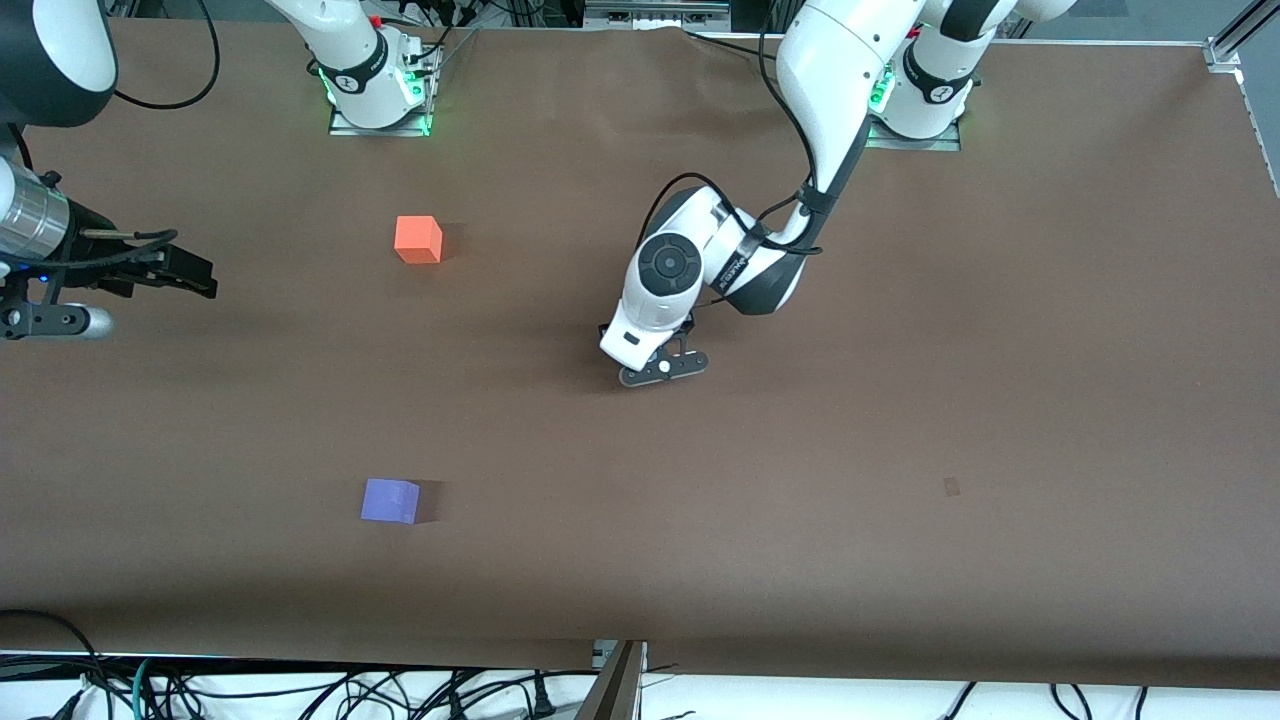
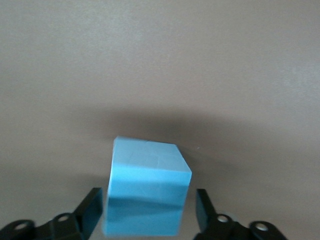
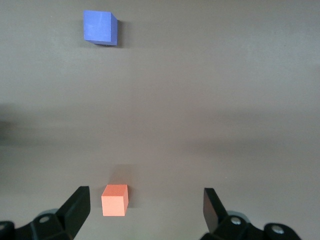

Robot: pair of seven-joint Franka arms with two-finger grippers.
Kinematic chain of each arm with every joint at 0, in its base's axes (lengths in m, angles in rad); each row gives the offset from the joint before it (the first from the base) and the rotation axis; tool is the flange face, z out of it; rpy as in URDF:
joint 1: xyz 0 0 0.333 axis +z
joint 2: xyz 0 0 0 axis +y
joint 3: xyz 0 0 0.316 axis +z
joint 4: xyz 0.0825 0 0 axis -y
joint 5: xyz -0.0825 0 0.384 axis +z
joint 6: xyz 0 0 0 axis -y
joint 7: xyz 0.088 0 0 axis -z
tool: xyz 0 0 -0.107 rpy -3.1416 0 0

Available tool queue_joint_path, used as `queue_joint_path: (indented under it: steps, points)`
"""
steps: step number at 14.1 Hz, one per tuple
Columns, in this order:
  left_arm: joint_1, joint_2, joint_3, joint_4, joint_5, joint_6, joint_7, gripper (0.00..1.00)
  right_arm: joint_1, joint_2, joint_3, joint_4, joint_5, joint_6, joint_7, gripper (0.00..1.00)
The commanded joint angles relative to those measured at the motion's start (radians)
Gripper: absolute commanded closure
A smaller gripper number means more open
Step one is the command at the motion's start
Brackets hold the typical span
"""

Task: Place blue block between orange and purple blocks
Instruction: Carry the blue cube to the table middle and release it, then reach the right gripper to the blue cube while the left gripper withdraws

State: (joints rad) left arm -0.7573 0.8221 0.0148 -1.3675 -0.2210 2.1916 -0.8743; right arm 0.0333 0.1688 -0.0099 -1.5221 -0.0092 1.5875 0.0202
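Left gripper point(image 1: 663, 368) low over mid-table, fingers point(image 2: 91, 210) parted, blue block point(image 2: 147, 187) between them with slight gaps either side, unheld; orange block point(image 1: 418, 240) and purple block point(image 1: 390, 500) well apart toward the right arm's end; right gripper point(image 3: 145, 210) waits, wide open, empty.

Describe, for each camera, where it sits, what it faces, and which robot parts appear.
Front: high across the table, facing both bases; shows both arms.
Left wrist: looks down past the left claw at the blue block.
Right wrist: past the open right claw at the orange block and purple block, shared with front.
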Motion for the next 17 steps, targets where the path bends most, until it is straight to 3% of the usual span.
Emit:
queue_joint_path:
  steps: [1, 4, 6, 8, 11, 15, 17]
  points:
    - [-0.005, 0.006, 0.025, 0.038, -0.001, -0.009, 0.021, 0.00, -0.010, 0.011, 0.002, 0.022, 0.020, -0.003, -0.022, 0.00]
    - [0.079, -0.038, 0.031, 0.013, 0.000, -0.065, 0.031, 0.00, -0.009, 0.020, 0.004, 0.023, 0.022, -0.003, -0.008, 0.00]
    - [0.125, -0.078, 0.037, 0.013, 0.000, -0.169, 0.037, 0.00, -0.004, 0.032, 0.007, 0.022, 0.031, -0.001, -0.005, 0.00]
    - [0.202, -0.129, 0.039, 0.015, 0.000, -0.292, 0.160, 0.00, 0.019, 0.055, 0.016, 0.023, 0.048, 0.029, -0.003, 0.00]
    - [0.334, -0.240, 0.036, 0.010, -0.001, -0.406, 0.340, 0.00, 0.129, 0.107, 0.021, 0.025, 0.048, 0.075, 0.064, 0.00]
    - [0.447, -0.392, 0.037, 0.004, 0.000, -0.610, 0.446, 0.00, 0.307, 0.190, 0.021, 0.025, 0.045, 0.230, 0.376, 0.00]
    - [0.499, -0.490, 0.037, -0.062, 0.053, -0.645, 0.509, 0.00, 0.376, 0.241, 0.021, 0.023, 0.048, 0.288, 0.492, 0.00]
